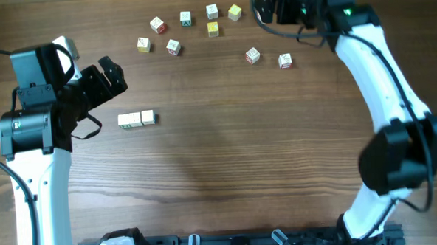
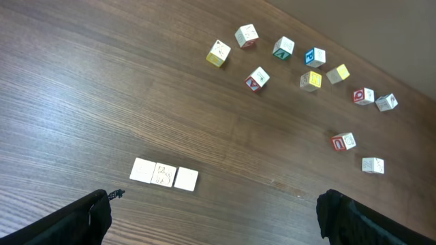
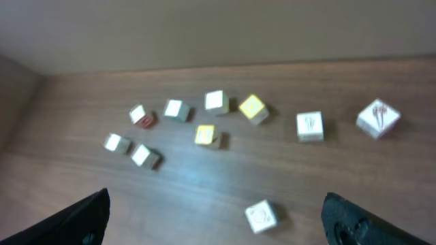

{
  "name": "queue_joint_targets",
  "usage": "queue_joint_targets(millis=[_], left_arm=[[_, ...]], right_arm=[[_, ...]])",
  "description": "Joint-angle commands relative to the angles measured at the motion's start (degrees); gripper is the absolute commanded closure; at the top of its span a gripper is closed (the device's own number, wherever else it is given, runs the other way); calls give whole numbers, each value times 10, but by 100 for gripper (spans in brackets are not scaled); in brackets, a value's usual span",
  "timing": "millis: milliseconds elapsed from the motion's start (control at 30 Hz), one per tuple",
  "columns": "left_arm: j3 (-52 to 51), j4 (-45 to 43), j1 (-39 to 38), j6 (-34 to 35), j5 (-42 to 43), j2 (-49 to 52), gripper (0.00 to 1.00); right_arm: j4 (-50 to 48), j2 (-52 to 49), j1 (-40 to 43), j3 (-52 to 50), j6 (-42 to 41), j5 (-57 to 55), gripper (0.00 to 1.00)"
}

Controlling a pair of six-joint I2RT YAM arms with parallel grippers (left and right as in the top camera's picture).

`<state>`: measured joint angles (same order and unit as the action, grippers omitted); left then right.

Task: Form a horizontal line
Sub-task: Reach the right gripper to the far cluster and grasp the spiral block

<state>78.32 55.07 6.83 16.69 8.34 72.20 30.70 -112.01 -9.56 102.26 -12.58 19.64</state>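
The horizontal line (image 1: 137, 119) is a short row of three white cubes touching edge to edge, left of the table's centre. In the left wrist view the row (image 2: 163, 174) lies just ahead of my left gripper (image 2: 218, 224), which is open and empty. Seen from overhead, the left gripper (image 1: 115, 77) hovers up and to the left of the row. Several loose cubes (image 1: 186, 18) are scattered along the far edge. My right gripper (image 1: 262, 8) hangs open and empty at the far right of that scatter.
Two loose cubes (image 1: 252, 56) (image 1: 284, 60) lie apart to the right of the scatter. A yellow cube (image 3: 253, 107) and a yellow-faced one (image 3: 204, 135) sit among the white ones. The table's far edge meets a wall (image 3: 204, 34). A dark rail (image 1: 238, 243) runs along the near edge.
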Motion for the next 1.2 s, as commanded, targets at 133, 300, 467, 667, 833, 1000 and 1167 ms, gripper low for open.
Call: queue_joint_targets(millis=[133,300,467,667,833,1000,1167], left_arm=[[-5,-1,2,5,-5,-2,0],[-5,-1,2,5,-5,-2,0],[-5,-1,2,5,-5,-2,0],[-5,-1,2,5,-5,-2,0],[-5,-1,2,5,-5,-2,0],[-5,-1,2,5,-5,-2,0],[-5,-1,2,5,-5,-2,0]], right_arm=[[46,-147,-32,83,56,-61,1],[98,-209,-61,83,206,-83,0],[125,-242,-71,83,232,-93,0],[120,-244,-71,82,231,-92,5],[99,-245,-71,77,231,-92,19],[81,-251,-71,75,230,-92,29],[80,-252,-71,75,219,-93,46]])
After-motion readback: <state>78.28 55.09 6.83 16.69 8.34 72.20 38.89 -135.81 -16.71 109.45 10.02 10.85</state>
